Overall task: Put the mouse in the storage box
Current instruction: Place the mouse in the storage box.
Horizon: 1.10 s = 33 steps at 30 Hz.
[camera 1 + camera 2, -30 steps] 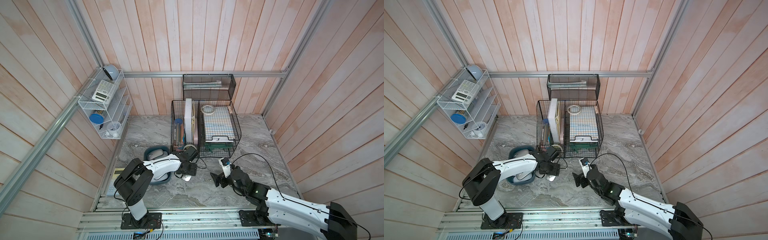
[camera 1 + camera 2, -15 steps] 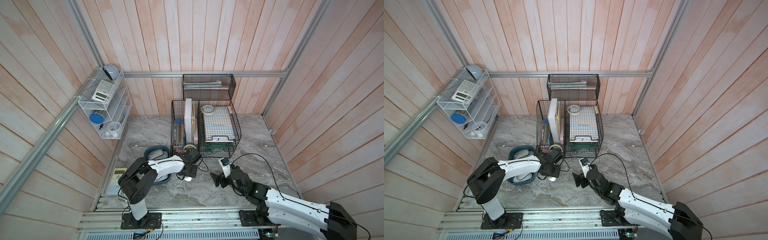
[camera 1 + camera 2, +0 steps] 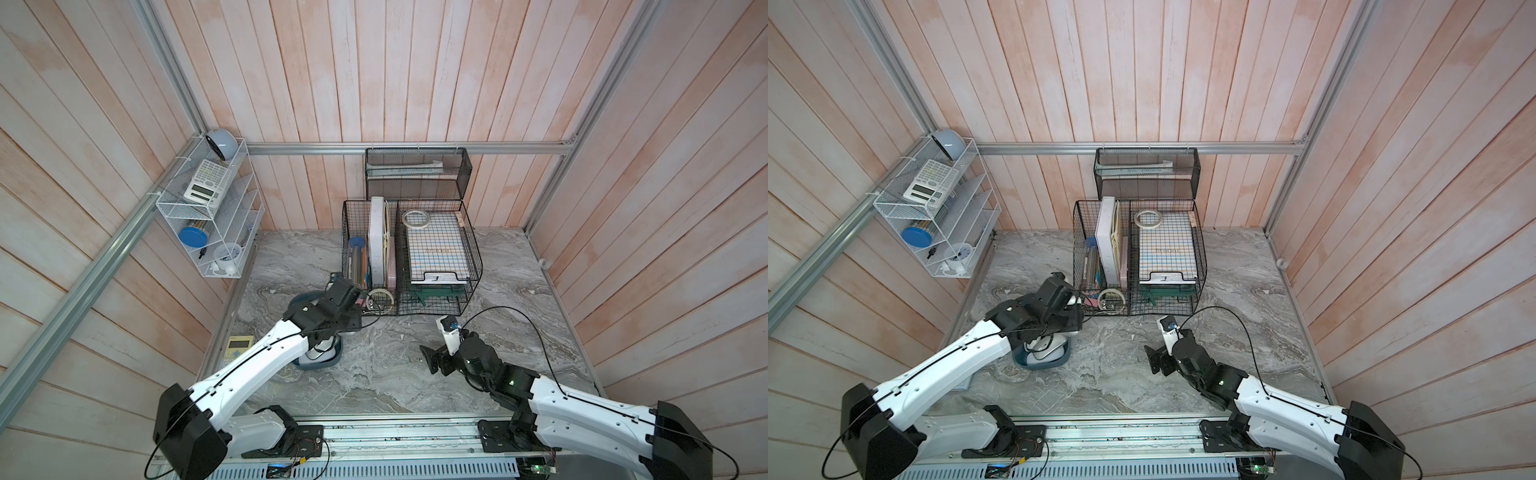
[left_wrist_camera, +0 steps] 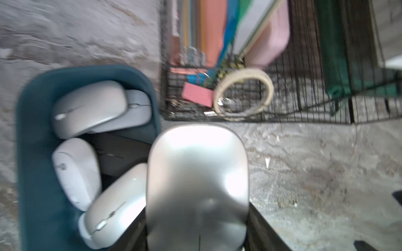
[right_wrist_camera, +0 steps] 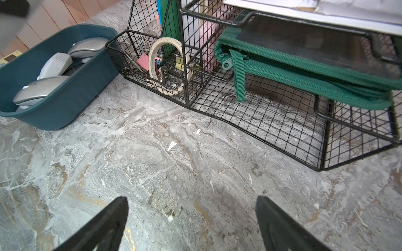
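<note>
Left jaws pinch the mouse (image 4: 196, 184), held just beside the storage box (image 4: 37, 184) wall. Likely the carry step. Next you'd shift it over the mice already inside (image 4: 89, 110), lower, then release. Right jaws spread wide, holding nothing.

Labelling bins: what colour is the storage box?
The box is dark teal; right wrist view shows it best.

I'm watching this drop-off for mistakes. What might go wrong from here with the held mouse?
1. The mouse in the left claw seems to hang beside the box wall, not over it; released here, it may hit the rim or table.
2. The box already holds several mice, piled; another may slide out.
3. The wire basket stands close; the claw might catch it.
</note>
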{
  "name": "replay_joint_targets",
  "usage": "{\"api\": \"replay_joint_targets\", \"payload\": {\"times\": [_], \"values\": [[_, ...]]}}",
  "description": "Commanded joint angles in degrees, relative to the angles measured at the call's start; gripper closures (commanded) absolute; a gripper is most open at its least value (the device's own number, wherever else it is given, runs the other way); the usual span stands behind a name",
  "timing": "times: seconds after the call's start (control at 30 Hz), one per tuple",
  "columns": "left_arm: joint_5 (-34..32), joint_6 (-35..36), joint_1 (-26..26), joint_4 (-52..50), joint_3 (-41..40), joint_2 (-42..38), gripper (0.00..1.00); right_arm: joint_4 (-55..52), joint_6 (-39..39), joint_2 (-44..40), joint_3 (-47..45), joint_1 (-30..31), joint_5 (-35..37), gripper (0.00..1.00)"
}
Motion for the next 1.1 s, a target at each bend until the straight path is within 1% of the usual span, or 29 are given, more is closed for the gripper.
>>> {"api": "replay_joint_targets", "payload": {"times": [0.0,0.07,0.13,0.27,0.53,0.67,0.73,0.87,0.93,0.97,1.0,1.03,1.07], "values": [[1.0,-0.5,7.0,-3.4,-4.0,-1.3,0.46,1.1,0.5,0.5,-0.6,-0.3,0.1,0.03],[5.1,0.2,11.1,-2.6,-5.7,-1.2,0.46,1.0,0.5,0.5,-0.5,-0.2,0.1,0.03],[6.2,0.1,13.0,-2.6,-6.3,-0.1,0.46,0.9,0.4,0.4,-0.5,-0.2,0.1,0.03],[6.6,0.8,14.0,-2.2,-5.8,3.2,0.46,1.0,0.5,0.2,-0.6,-0.3,0.3,0.03],[6.9,0.7,14.3,0.3,-4.8,8.2,0.46,0.5,0.5,0.6,-0.2,-0.3,0.0,0.03],[7.7,0.5,14.6,2.0,-4.6,9.7,0.45,0.7,0.4,0.4,-0.3,-0.3,0.1,0.03],[7.7,0.5,14.7,2.3,-4.2,10.6,0.41,0.9,0.5,0.6,-0.4,-0.3,0.0,0.02],[6.9,0.3,15.2,2.0,-3.4,11.3,0.26,0.9,0.4,1.1,-0.1,-0.3,0.0,0.02],[5.7,-0.1,15.6,1.1,-2.7,11.1,0.21,0.9,0.3,1.1,-0.1,-0.3,-0.1,0.02],[5.2,-0.2,15.5,1.0,-2.5,10.5,0.16,1.0,0.3,1.1,-0.2,-0.2,0.0,0.02],[5.0,-0.3,15.6,0.9,-2.3,9.8,0.03,1.0,0.3,1.1,-0.2,-0.3,-0.1,0.03],[4.7,-0.3,15.6,0.8,-2.1,8.8,0.0,1.1,0.3,1.2,-0.3,-0.3,0.0,0.03],[4.3,-0.3,15.6,0.6,-1.9,7.5,0.0,1.2,0.3,1.1,-0.2,-0.3,-0.1,0.02]]}}
